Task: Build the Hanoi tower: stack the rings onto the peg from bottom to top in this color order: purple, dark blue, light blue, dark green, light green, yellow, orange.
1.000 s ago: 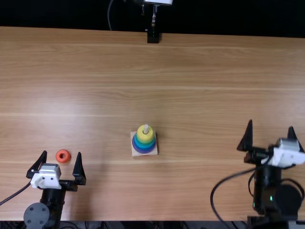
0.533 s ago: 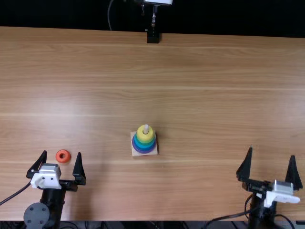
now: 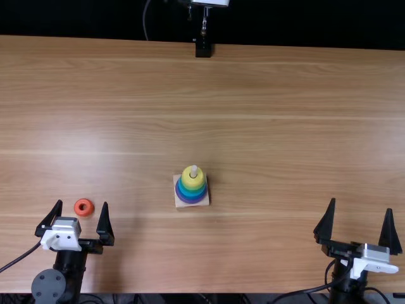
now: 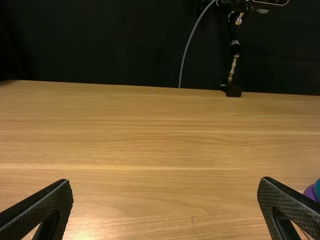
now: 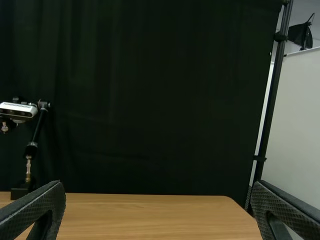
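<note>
The peg's square wooden base [image 3: 180,204] sits mid-table, with a purple ring [image 3: 187,200], blue-toned rings [image 3: 183,190] and a yellow ring [image 3: 192,180] on top; the pale peg tip [image 3: 194,170] sticks out above. An orange ring [image 3: 83,207] lies flat at the left. My left gripper [image 3: 83,209] stands open with its fingertips on either side of that ring's spot. My right gripper [image 3: 361,206] is open near the front right, holding nothing. In the left wrist view, the left gripper [image 4: 167,185] is spread wide, and the purple ring [image 4: 310,192] shows at the edge. The right gripper [image 5: 158,187] is spread too.
A camera stand [image 3: 203,47] rises at the table's far edge. The wooden table [image 3: 285,126] stretches between the arms, and a dark curtain [image 5: 150,100] hangs behind it. A cable [image 3: 310,290] trails beside the right arm.
The right gripper has drawn back toward the table's near edge, mostly in the first half second, and stays open. The left arm, the tower and the orange ring have not moved.
</note>
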`<state>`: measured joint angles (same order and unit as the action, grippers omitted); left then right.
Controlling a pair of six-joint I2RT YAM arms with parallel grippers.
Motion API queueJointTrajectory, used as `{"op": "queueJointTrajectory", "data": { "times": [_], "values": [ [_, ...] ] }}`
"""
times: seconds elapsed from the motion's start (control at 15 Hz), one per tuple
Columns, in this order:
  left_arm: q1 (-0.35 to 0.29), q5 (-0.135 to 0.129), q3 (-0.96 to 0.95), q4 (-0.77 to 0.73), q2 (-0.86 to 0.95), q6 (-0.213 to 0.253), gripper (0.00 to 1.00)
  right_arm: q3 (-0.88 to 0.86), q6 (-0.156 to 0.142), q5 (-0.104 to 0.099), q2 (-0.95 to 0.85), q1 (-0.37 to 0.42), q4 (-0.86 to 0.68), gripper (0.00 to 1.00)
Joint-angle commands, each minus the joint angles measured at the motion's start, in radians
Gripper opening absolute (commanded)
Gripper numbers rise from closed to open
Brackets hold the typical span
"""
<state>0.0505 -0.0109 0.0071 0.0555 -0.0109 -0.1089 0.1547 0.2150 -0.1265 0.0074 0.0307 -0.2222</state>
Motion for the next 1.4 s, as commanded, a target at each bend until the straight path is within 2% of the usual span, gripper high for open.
{"op": "queueJointTrajectory", "data": {
  "times": [0.0,0.27,0.47,0.53,0.67,0.73,1.33],
  "values": [
    [-0.008,-0.015,-0.007,0.037,0.011,0.0,1.0,-0.012,0.004,0.007,-0.007,0.005,0.001,1.0],
    [-0.008,-0.015,-0.007,0.037,0.011,0.002,1.0,-0.04,0.006,0.009,-0.007,0.006,-0.001,1.0],
    [-0.008,-0.015,-0.007,0.037,0.011,0.0,1.0,-0.127,0.004,0.012,-0.007,0.006,-0.003,1.0],
    [-0.008,-0.015,-0.007,0.037,0.011,0.0,1.0,-0.139,-0.001,0.031,-0.007,0.005,0.03,1.0],
    [-0.008,-0.015,-0.007,0.037,0.011,0.0,1.0,-0.139,-0.005,0.045,-0.007,0.002,0.288,1.0],
    [-0.008,-0.015,-0.007,0.037,0.011,0.002,1.0,-0.139,-0.001,0.045,-0.007,0.008,0.326,1.0],
    [-0.008,-0.015,-0.007,0.037,0.011,0.002,1.0,-0.139,0.004,0.044,-0.007,0.005,0.321,1.0]
  ]
}}
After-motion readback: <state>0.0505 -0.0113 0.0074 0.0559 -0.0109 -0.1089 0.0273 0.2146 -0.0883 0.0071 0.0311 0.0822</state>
